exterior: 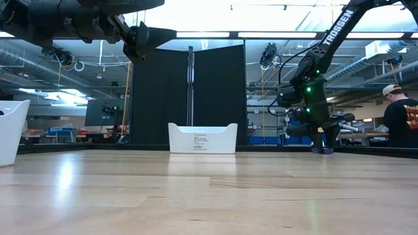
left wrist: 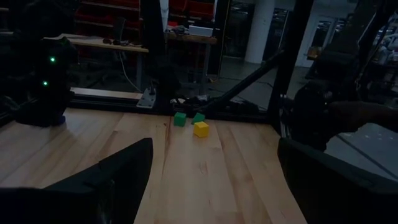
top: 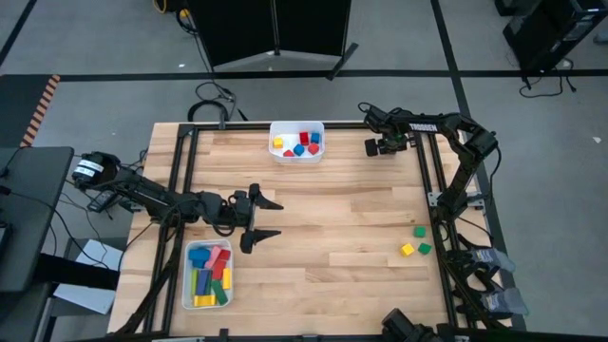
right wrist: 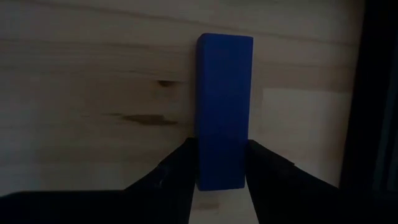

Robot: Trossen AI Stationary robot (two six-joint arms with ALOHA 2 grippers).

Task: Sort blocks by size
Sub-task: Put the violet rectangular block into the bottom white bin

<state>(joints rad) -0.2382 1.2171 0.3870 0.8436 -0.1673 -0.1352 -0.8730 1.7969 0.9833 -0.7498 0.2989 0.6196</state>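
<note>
**A:** What step is it on? Nearest the front I see a tray [top: 207,275] full of bars, and the left pincer [top: 258,218] hovering mid-bench, spread wide with nothing in it.

**B:** Yeah, that arm's just waiting. Over to the right there are three little cubes [top: 416,242] loose on the bench [top: 332,228], not yet sorted. The action's at the far right corner: the right pincer [right wrist: 219,171] has its fingers closed against both sides of a blue bar [right wrist: 224,106].

**A:** So it's mid-pickup?

**B:** Looks like it. I'd guess next is lifting it clear and hauling it across to the bar tray, not the far tray [top: 296,152] with the small pieces.
</note>
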